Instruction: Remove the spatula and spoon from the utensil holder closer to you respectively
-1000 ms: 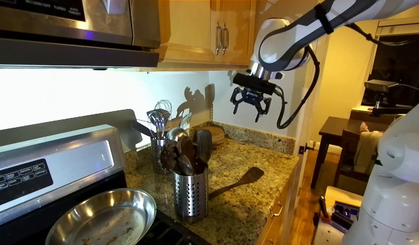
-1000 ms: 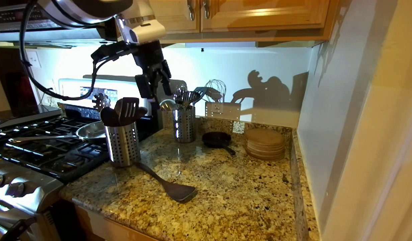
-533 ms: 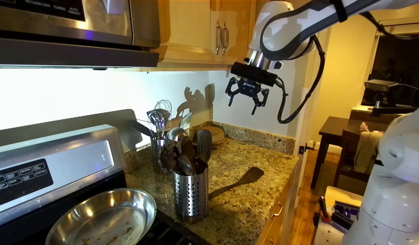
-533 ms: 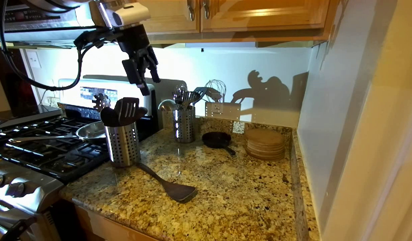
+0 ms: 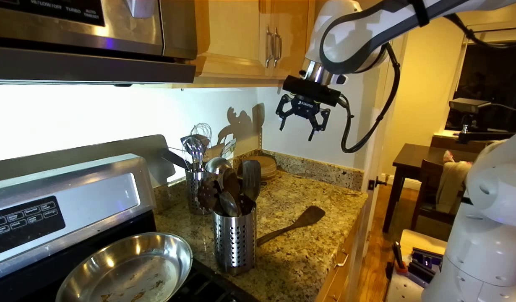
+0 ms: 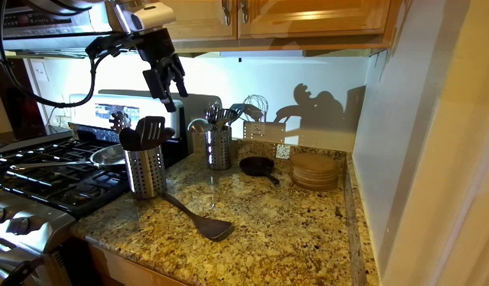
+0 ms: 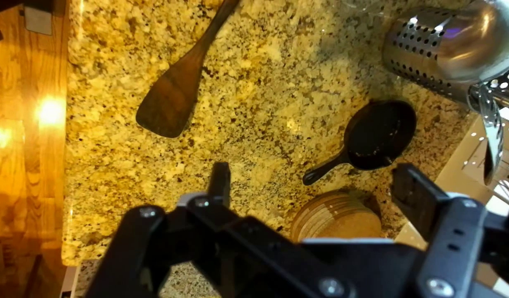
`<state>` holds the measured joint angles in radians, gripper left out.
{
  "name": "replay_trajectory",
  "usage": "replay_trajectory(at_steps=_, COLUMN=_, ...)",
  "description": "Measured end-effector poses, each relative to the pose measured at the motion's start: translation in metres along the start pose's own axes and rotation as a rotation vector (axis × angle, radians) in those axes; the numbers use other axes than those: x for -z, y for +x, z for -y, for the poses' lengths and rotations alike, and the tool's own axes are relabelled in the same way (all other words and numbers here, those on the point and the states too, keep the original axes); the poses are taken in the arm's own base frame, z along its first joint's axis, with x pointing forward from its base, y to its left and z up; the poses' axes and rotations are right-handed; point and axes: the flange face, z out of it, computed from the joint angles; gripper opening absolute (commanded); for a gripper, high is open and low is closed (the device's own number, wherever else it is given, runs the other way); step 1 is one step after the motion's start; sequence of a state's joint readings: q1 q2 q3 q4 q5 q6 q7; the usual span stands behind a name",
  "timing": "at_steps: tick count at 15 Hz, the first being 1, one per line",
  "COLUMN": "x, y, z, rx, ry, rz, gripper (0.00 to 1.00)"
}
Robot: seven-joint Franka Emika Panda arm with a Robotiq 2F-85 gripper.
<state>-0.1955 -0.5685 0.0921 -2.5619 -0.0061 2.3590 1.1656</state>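
Note:
The dark brown spatula (image 5: 309, 217) lies flat on the granite counter, its handle end beside the near holder. It shows in an exterior view (image 6: 212, 227) and in the wrist view (image 7: 171, 95). The silver perforated utensil holder (image 5: 235, 243) stands upright next to the stove, also in an exterior view (image 6: 145, 172). Several dark utensils stand in it. A dark rounded head there looks like the spoon (image 6: 128, 138); its handle is hidden in the holder. My gripper (image 5: 296, 133) is open and empty, high above the counter, also in an exterior view (image 6: 177, 100) and the wrist view (image 7: 312, 169).
A second holder (image 6: 218, 151) with silver utensils stands at the back. A small black skillet (image 6: 256, 166) and a stack of round wooden boards (image 6: 314, 171) are near the wall. A steel pan (image 5: 132, 268) sits on the stove. Cabinets (image 5: 249, 42) hang above.
My gripper has risen and shifted a little toward the left in both exterior views, mostly in the earlier half second. It stays open. The utensils and holders have not moved.

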Motion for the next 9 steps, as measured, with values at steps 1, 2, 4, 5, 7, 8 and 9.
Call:
replay_trajectory(at_steps=1, x=0.002, y=-0.006, z=0.005, rx=0.017, ry=0.007, rz=-0.003, gripper=1.0)
replay_trajectory(at_steps=2, x=0.006, y=-0.016, z=0.011, rx=0.037, ry=0.015, rz=-0.007, gripper=1.0)
replay_trajectory(at_steps=4, x=0.014, y=-0.039, z=0.026, rx=0.078, ry=0.033, rz=-0.013, gripper=1.0)
replay_trajectory(at_steps=5, x=0.017, y=-0.05, z=0.034, rx=0.097, ry=0.042, rz=-0.015, gripper=1.0)
replay_trajectory(at_steps=7, x=0.025, y=-0.072, z=0.048, rx=0.13, ry=0.06, rz=-0.018, gripper=1.0)
replay_trajectory(at_steps=8, x=0.028, y=-0.082, z=0.055, rx=0.144, ry=0.068, rz=-0.018, gripper=1.0)
replay_trajectory(at_steps=9, x=0.031, y=-0.089, z=0.061, rx=0.156, ry=0.076, rz=-0.019, gripper=1.0)
